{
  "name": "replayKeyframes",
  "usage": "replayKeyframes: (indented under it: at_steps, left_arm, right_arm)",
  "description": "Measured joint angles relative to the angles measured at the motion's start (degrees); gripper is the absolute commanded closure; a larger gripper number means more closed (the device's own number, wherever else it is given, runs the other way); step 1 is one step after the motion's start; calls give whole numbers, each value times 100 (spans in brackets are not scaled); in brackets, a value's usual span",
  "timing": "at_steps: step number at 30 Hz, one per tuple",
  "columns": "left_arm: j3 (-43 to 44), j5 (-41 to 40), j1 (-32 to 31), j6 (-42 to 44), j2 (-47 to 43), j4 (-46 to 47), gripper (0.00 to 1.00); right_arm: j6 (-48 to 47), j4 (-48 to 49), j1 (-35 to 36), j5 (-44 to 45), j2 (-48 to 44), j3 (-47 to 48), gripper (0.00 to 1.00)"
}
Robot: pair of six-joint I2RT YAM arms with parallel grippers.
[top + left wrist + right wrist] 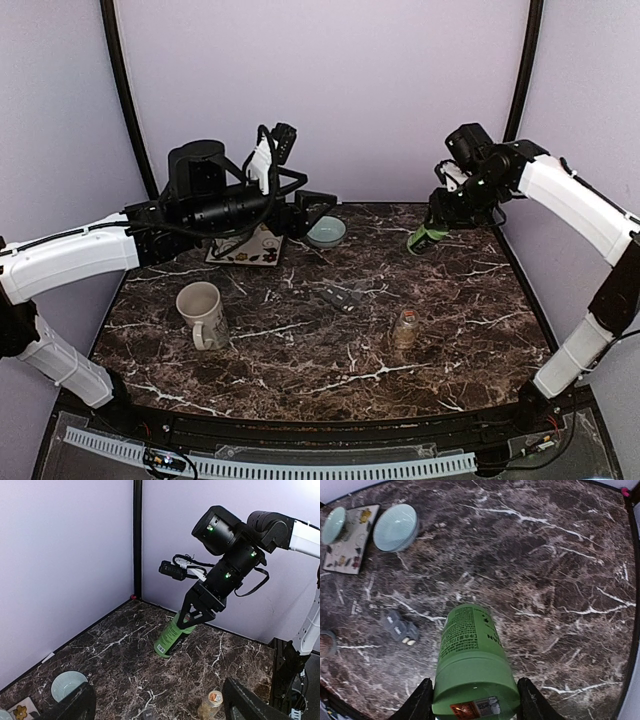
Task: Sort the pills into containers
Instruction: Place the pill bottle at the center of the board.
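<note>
Table (300,340): dark veined marble that carries everything, with open room in the middle for setting things down.
Left tool (318,207): released, jaws wide with nothing between them, hanging over the far left by the tray.
Right tool (192,620): clenched on the green bottle at its upper end, at the far right of the table.
Tray (245,247): flat and patterned, far left, with a small pale dish (332,524) on it; the left arm hides much of it from above.
Green bottle (170,639): tilted, lower end toward the table; I cannot tell whether it touches. It is probably stiff, smooth plastic and light, and loose contents would shift. A grip across the round body seems safest, since the glossy wall could slip.
Mug (202,312): upright, near left, well apart from the bottle.
Bowl (326,232): pale blue, just beside the tray, a likely container.
Amber bottle (406,327): small and upright, near right, easy to knock over on a low sweep.
Small grey pill organizer: sits mid-table between mug and amber bottle.
</note>
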Motion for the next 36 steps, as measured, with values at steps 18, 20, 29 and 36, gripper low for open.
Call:
replayKeyframes:
  at_steps: [18,20,29,36]
  left_arm:
    - [-352,96,0,-356,-11,-258,10]
    - [-413,127,0,-387,-28,-289,10]
    - [-520,181,0,-448,-116,-315,10]
    - [-557,197,0,-459,-116,-317,10]
  right_arm:
    - [-581,-769,-203,1541,1003,-295,93]
    - [-588,-734,-247,1530,1075,-387,92]
    - [-619,-402,-374,1403,1248,-649,89]
    - [-638,-199,-487,1292,1274,-839,73]
